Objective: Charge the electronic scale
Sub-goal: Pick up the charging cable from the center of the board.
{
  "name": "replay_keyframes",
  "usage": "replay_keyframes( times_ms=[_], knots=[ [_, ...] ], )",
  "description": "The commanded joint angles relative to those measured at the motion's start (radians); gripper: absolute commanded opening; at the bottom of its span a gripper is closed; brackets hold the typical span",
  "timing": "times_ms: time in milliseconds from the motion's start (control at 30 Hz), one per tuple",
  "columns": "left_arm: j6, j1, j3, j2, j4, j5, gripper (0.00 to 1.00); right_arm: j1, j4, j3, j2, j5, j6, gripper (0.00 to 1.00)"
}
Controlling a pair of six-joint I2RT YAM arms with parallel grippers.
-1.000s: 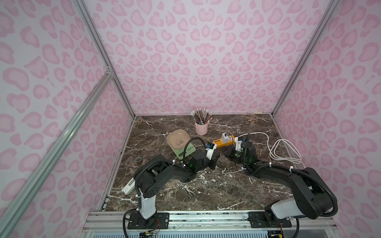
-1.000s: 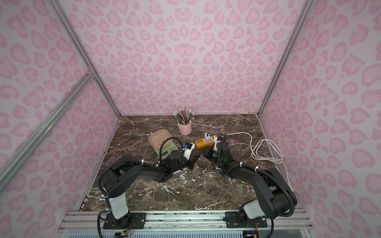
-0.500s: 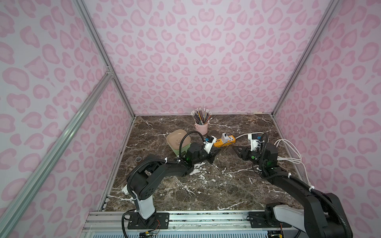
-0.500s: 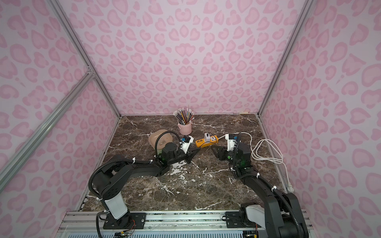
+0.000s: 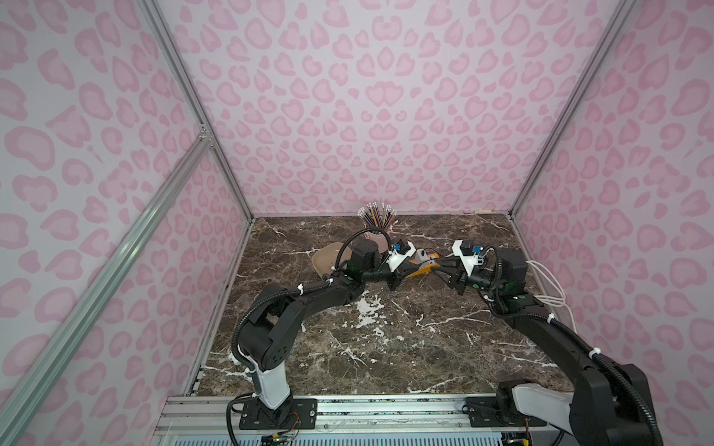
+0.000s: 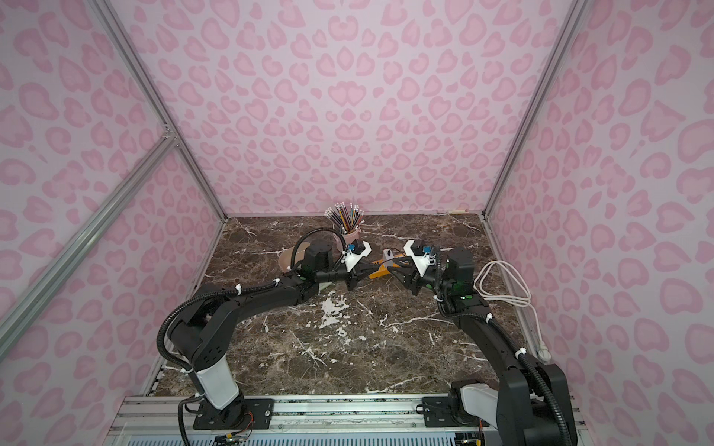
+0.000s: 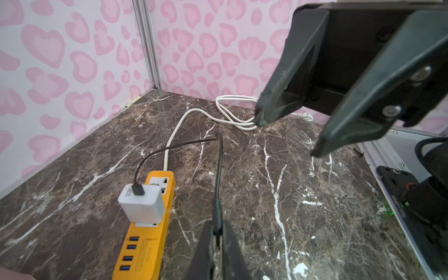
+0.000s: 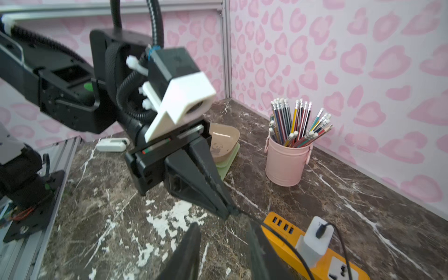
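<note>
1. Left of centre in both top views, the electronic scale sits behind the left gripper, outside its jaws.
2. Those jaws clamp a black cable.
3. Right gripper: jaws apart, empty.

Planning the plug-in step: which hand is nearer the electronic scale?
Left. The left hand, pinching the black cable, is close beside the electronic scale; the right hand faces it from farther away, open.

The electronic scale has a beige tray with a panda picture on a light green base. It sits on the worktop, half hidden.
</note>
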Motion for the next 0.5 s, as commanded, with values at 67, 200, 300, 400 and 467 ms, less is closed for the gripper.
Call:
replay_keyframes(
  times_ms=[67,200,300,400,467],
  knots=[
    [0.148,0.007,0.089,0.024,-0.16,0.068,0.09,-0.044,-0.18,0.161,0.135,-0.18,-0.244,0.39],
    [0.183,0.008,0.158,0.059,-0.231,0.066,0.09,-0.05,-0.358,0.306,0.264,-0.265,-0.372,0.46],
    [0.191,0.008,0.177,0.067,-0.241,0.073,0.09,-0.046,-0.433,0.359,0.327,-0.283,-0.448,0.47],
    [0.193,0.008,0.179,0.067,-0.244,0.076,0.09,-0.044,-0.429,0.353,0.334,-0.26,-0.481,0.47],
    [0.193,0.008,0.201,0.069,-0.255,0.084,0.09,-0.043,-0.402,0.338,0.329,-0.239,-0.481,0.47]
  ],
)
